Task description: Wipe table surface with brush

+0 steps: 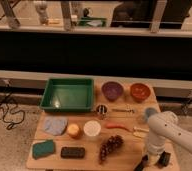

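The table surface (pixel 129 148) is a light tan wooden top with many items on it. My white arm comes in from the right and bends down to the table's front right corner. There my gripper (pixel 158 159) hangs low over the wood and is shut on the brush (pixel 140 163). The brush is a slim black stick that slants down and left from the gripper to the table's front edge. The dark grape bunch (pixel 110 145) lies just left of it.
A green tray (pixel 69 107) sits at the back left, with a purple bowl (pixel 112 90) and an orange bowl (pixel 140 91) at the back right. In between are a metal cup (pixel 102 110), white bowl (pixel 92 128), orange fruit (pixel 74 131), blue cloth (pixel 55 125), green sponge (pixel 43 148) and black block (pixel 72 152).
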`<state>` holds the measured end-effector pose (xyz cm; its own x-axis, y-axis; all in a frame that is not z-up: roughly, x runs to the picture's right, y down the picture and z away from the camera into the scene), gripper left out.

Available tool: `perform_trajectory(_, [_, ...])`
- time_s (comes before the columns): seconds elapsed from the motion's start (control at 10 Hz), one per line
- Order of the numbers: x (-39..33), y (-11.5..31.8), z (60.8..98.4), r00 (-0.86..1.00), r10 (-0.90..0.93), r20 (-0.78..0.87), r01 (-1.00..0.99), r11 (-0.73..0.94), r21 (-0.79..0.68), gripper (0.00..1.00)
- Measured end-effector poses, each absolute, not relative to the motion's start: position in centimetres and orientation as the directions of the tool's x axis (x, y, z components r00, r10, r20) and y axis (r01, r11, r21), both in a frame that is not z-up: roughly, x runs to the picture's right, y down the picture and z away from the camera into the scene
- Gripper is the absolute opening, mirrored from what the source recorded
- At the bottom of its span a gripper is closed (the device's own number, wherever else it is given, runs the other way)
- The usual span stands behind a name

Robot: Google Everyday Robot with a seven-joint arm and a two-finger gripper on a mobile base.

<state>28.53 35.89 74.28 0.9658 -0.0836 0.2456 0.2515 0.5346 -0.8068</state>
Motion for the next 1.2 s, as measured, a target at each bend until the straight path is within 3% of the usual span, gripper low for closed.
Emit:
perform_trajectory(0.3, [27.5,35.6,74.0,0.958,-0.104,0.267,0.279,0.543,-0.792,0.08])
perform_trajectory(0.8, [19.1,35.1,72.6,0.924,-0.138,0.357,0.372,0.545,-0.752,0.08])
perform_trajectory(1.2, [19.2,35.1,72.6,0.925,-0.137,0.356,0.370,0.545,-0.752,0.08])
